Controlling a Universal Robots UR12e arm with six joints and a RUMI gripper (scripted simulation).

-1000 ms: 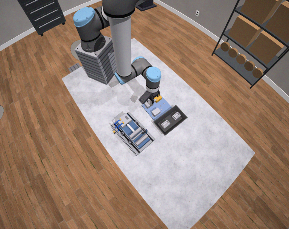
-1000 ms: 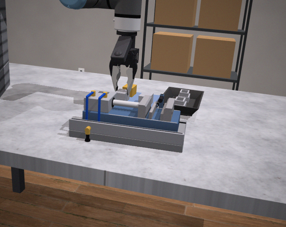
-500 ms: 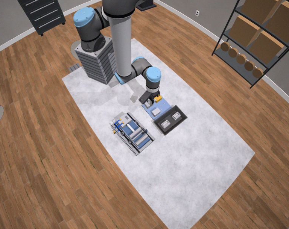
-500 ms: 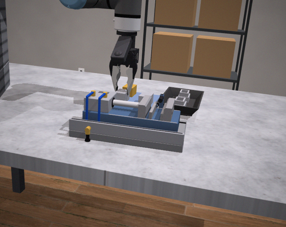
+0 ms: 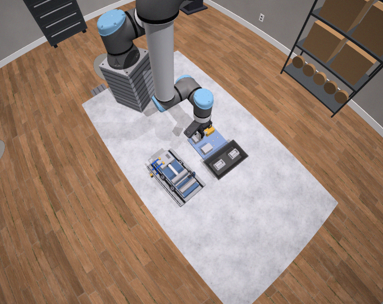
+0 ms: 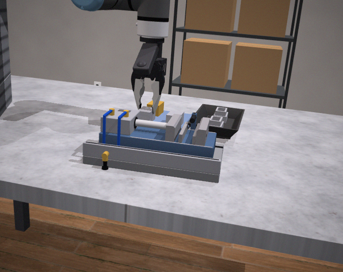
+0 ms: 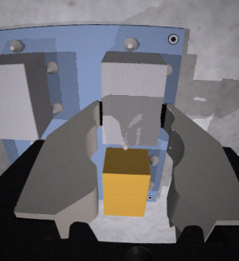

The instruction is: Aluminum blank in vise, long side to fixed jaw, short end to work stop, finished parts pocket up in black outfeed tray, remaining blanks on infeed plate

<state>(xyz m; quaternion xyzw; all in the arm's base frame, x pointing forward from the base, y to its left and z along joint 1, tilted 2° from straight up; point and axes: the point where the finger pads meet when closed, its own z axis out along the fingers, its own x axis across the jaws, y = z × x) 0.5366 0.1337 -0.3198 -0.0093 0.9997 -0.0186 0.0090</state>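
My gripper (image 5: pixel 197 137) (image 6: pixel 146 110) (image 7: pixel 131 104) is shut on a gray blank (image 7: pixel 133 78) at the infeed plate (image 5: pixel 220 142) (image 7: pixel 83 42), its jaws touching both long sides. Whether the blank touches the plate is unclear. A second gray blank (image 5: pixel 206 148) (image 7: pixel 9 101) lies on the plate among pins. A yellow brass blank (image 5: pixel 209 130) (image 6: pixel 160 108) (image 7: pixel 125 195) is at the plate's end beside the held one. Two finished parts (image 5: pixel 219 164) (image 6: pixel 216 120) sit pocket up in the black tray (image 5: pixel 232 167) (image 6: pixel 238 120). No blank shows between the vise's moving jaw (image 6: pixel 173 127) and fixed jaw (image 5: pixel 188 184) (image 6: pixel 201 131).
The vise's blue hoses (image 6: pixel 119 128) and gray hose block (image 6: pixel 117 124) stand in front of the plate in the exterior view. The work stop (image 6: pixel 193 118) rises by the jaws. The tray adjoins the plate. Short pins (image 7: pixel 130 43) (image 7: pixel 52 67) stand close around the gray blanks.
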